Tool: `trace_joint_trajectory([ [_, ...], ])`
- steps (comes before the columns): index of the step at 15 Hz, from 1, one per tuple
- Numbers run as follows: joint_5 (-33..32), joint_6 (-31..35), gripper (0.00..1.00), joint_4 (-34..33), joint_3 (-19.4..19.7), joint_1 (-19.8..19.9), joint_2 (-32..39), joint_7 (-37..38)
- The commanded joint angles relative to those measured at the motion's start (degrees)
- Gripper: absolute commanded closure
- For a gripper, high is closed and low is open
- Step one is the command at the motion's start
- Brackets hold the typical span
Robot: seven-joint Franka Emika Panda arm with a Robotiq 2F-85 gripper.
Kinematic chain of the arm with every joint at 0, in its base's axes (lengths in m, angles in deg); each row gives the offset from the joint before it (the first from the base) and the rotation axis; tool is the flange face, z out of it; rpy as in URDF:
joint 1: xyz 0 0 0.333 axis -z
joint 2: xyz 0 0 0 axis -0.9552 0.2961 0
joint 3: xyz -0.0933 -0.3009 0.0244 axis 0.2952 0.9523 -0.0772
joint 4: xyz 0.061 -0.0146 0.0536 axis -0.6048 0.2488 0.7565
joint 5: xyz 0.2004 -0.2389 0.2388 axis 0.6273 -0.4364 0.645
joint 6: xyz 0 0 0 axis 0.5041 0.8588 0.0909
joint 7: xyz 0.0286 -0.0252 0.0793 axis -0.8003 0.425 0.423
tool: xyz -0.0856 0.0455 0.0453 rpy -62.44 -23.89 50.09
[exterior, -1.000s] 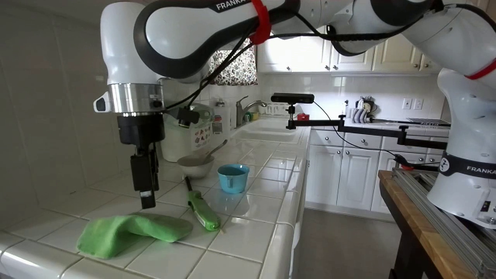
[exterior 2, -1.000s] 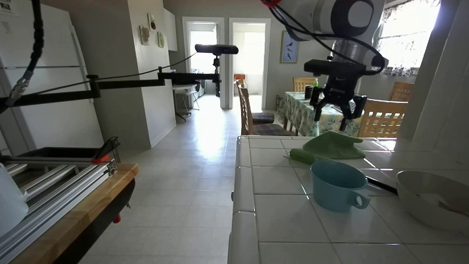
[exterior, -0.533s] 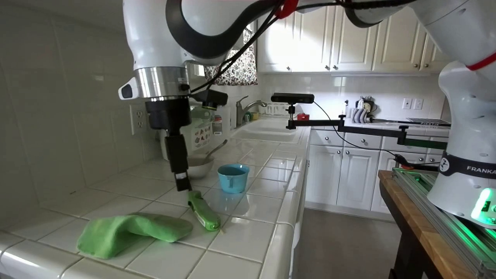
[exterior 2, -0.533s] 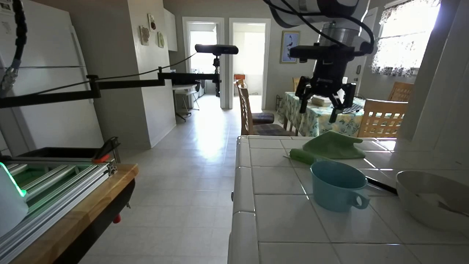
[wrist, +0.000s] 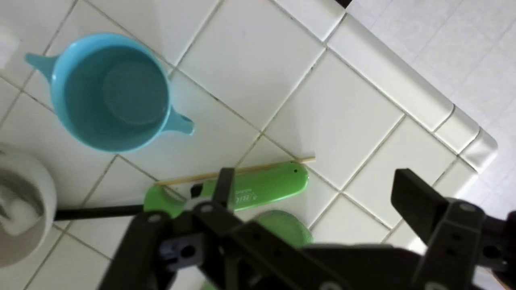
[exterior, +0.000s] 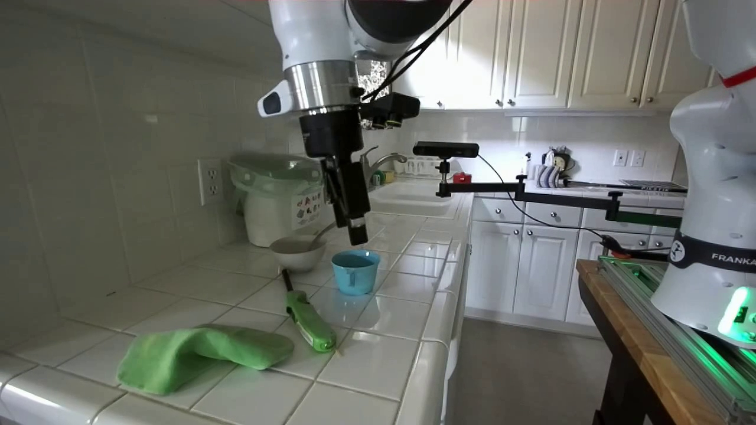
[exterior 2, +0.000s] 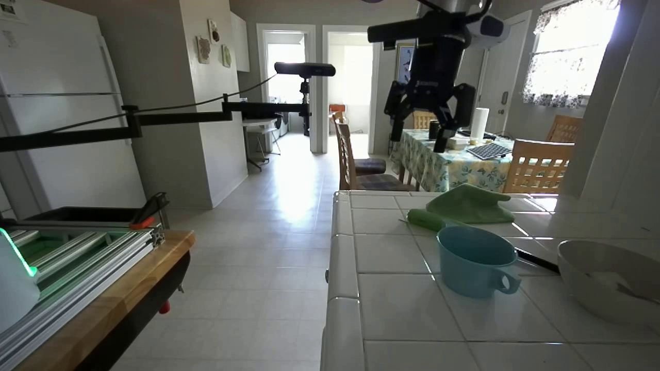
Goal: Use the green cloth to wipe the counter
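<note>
Hand (exterior 2: 418, 141) risen away from the green cloth (exterior: 201, 340)
The cloth now lies farther below the hand; the robot's base light (exterior: 733, 310), unlit earlier, glows green.

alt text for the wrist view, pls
Open, empty black two-fingered tool over a white-tiled counter, partly hiding a green fabric cloth. Nearby lie a long green-and-black plastic lighter and, alongside, a thin wooden stick; at left, a blue two-handled plastic cup and a round off-white bowl.
</note>
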Motion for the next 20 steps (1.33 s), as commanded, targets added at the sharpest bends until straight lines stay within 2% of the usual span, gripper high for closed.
trace_joint_trajectory([
  [1,4.05,6.09,0.0,10.18,1.43,1.55,-9.0,0.36],
  [6,4.49,7.53,0.0,16.33,4.81,2.47,-17.55,5.12],
  [8,6.08,8.28,0.0,17.95,5.69,2.49,-20.2,10.49],
  [10,2.19,5.47,0.0,18.37,6.15,1.82,-21.46,19.02],
  [11,3.61,5.26,0.0,16.06,5.91,2.21,-19.58,12.83],
  [14,3.3,4.98,0.0,17.28,5.87,2.07,-20.58,17.01],
  [20,3.3,4.98,0.0,17.31,5.9,2.08,-20.58,17.55],
])
